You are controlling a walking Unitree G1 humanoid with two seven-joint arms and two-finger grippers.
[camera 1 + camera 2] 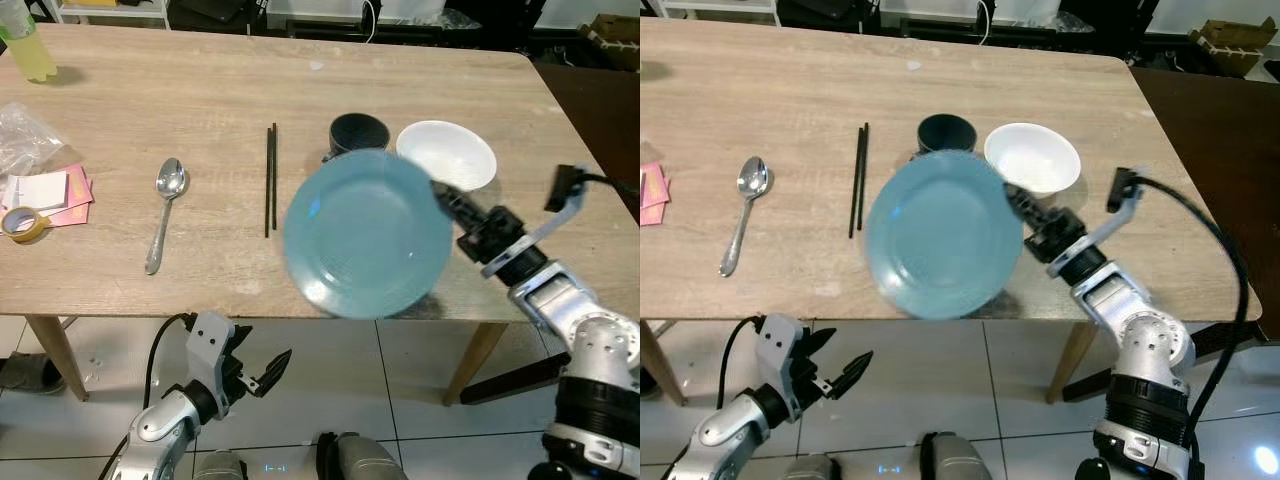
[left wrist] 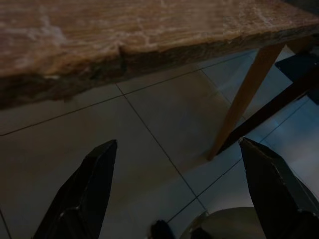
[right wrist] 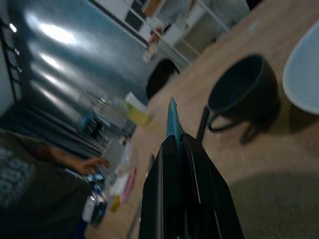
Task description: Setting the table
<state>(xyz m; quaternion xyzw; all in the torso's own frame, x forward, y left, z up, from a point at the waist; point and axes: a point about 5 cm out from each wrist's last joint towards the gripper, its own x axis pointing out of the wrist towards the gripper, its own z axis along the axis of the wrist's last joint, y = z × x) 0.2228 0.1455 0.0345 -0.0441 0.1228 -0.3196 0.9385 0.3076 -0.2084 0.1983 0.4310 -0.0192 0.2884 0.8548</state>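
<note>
Your right gripper (image 1: 447,203) pinches the blue plate (image 1: 367,234) by its rim; the round, glossy plate extends leftward, above the table (image 1: 150,120).

From where I'm driving this, the plate (image 1: 367,233) sits over the table's (image 1: 180,90) near edge, pinched at its right rim by my right gripper (image 1: 441,194). Right behind it are the mug (image 1: 358,132) and, to the mug's right, the bowl (image 1: 446,153). Chopsticks (image 1: 270,178) lie just left of the plate, and the spoon (image 1: 166,211) is further left. My left gripper (image 1: 268,372) hangs below the table edge.
</note>
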